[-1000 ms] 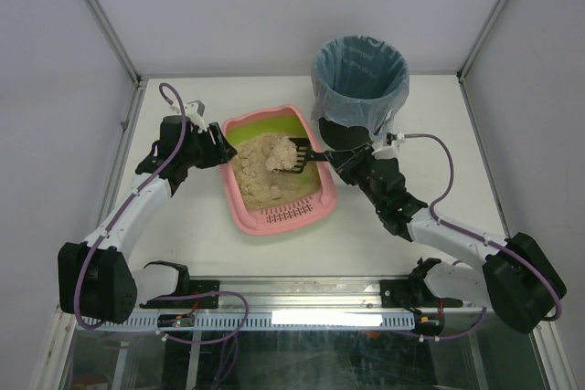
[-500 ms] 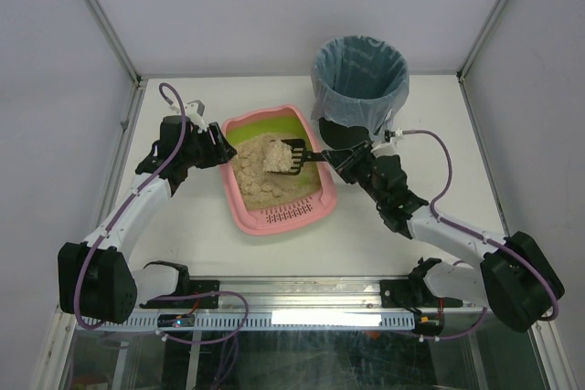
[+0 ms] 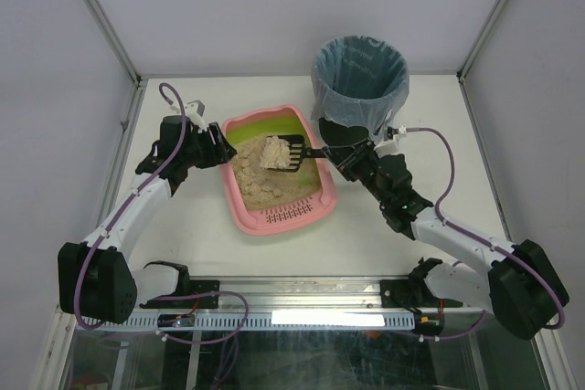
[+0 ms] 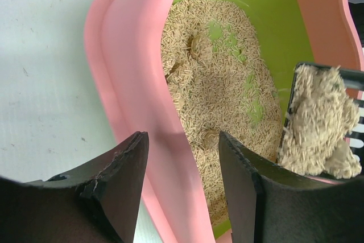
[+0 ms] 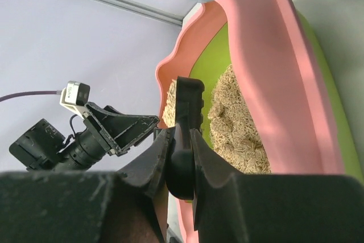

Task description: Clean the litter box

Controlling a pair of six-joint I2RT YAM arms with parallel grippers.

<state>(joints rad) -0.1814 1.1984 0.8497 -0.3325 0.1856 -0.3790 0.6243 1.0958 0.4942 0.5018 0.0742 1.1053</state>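
Looking down from above, what's there?
— The litter box (image 3: 234,200) lies mid-table (image 3: 183,230), with a blue-bagged bin (image 3: 352,107) just beyond its right corner. The right hand (image 3: 340,157) pinches the handle of a black scoop (image 3: 294,145) heaped with a clump (image 3: 272,152) of litter, held over the box.

And the wrist views?
— The left shows the left hand (image 4: 182,138) clamped astride the box's left wall, plus bare green patches in the litter (image 4: 216,89). The right shows fingers (image 5: 152,160) pressed onto the handle.

Any change?
— The loaded scoop sits slightly higher and farther back than a second ago.

The surroundings?
— A white table, pale walls and metal corner posts (image 3: 101,15).
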